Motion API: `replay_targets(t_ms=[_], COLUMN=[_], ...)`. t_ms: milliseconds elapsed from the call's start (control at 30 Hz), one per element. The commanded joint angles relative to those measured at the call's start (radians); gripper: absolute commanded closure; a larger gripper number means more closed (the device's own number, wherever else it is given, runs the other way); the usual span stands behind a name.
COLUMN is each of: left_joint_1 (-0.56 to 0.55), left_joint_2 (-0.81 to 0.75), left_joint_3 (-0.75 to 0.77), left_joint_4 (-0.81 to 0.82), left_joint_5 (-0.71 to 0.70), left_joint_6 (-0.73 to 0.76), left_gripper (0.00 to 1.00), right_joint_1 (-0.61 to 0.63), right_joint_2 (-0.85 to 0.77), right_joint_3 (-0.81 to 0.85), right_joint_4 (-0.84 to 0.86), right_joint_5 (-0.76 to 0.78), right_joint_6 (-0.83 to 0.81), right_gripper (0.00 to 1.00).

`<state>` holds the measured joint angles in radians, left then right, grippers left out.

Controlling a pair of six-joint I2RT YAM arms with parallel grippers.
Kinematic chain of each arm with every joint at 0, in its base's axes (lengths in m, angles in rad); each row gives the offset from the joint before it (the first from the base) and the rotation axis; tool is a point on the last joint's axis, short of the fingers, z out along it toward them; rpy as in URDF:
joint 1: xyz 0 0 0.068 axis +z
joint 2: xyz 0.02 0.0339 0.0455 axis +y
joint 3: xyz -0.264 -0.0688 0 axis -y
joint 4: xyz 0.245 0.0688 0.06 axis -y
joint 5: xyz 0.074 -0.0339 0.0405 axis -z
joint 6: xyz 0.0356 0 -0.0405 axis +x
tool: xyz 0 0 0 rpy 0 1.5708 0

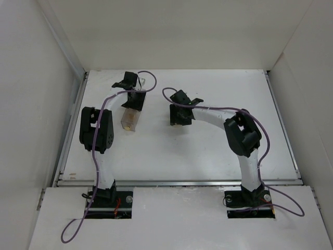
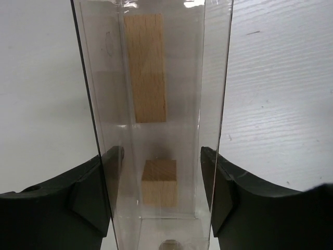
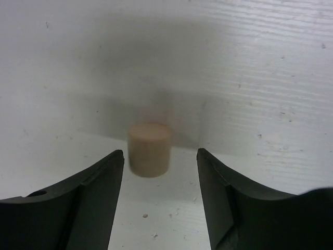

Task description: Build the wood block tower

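My left gripper is shut on a clear plastic box, one finger against each side wall. Inside the box lie a pale wooden bar and, nearer the jaws, a wooden cube. My right gripper is open and points down at the table. A small pale wooden cylinder block stands upright on the table just ahead of the fingertips, closer to the left finger and touching neither.
The white table is walled by white panels on the left, back and right. A metal rail runs along the near edge. Purple cables loop off both arms.
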<state>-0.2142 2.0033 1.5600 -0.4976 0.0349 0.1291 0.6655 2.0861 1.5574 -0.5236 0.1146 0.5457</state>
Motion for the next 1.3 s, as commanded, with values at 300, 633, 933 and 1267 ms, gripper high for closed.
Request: replay_targets(t_ms=[300,633,933,1267], left_joint_1=[-0.123,-0.252,-0.254,0.059], left_joint_2=[-0.092,-0.035,-0.093,-0.167], left_joint_3=[0.037,-0.052,0.024,0.002], left_joint_4=[0.005,0.116,0.016,0.007], left_joint_5=[-0.505,-0.731,-0.520,0.299], left_joint_6=[0.070,0.161,0.096,0.003], left_gripper=[1.00,1.00,1.00,1.00], right_joint_1=[-0.001,0.008,-0.001,-0.069], right_joint_2=[0.069,0.039,0.002,-0.129], right_joint_3=[0.113,0.069,0.012,-0.120], right_joint_4=[-0.065,-0.075,-0.065,0.040], right_joint_5=[0.128,0.192,0.217,0.129], right_joint_6=[0.020,0.020,0.020,-0.001], right_gripper=[0.59,0.81,0.81,0.82])
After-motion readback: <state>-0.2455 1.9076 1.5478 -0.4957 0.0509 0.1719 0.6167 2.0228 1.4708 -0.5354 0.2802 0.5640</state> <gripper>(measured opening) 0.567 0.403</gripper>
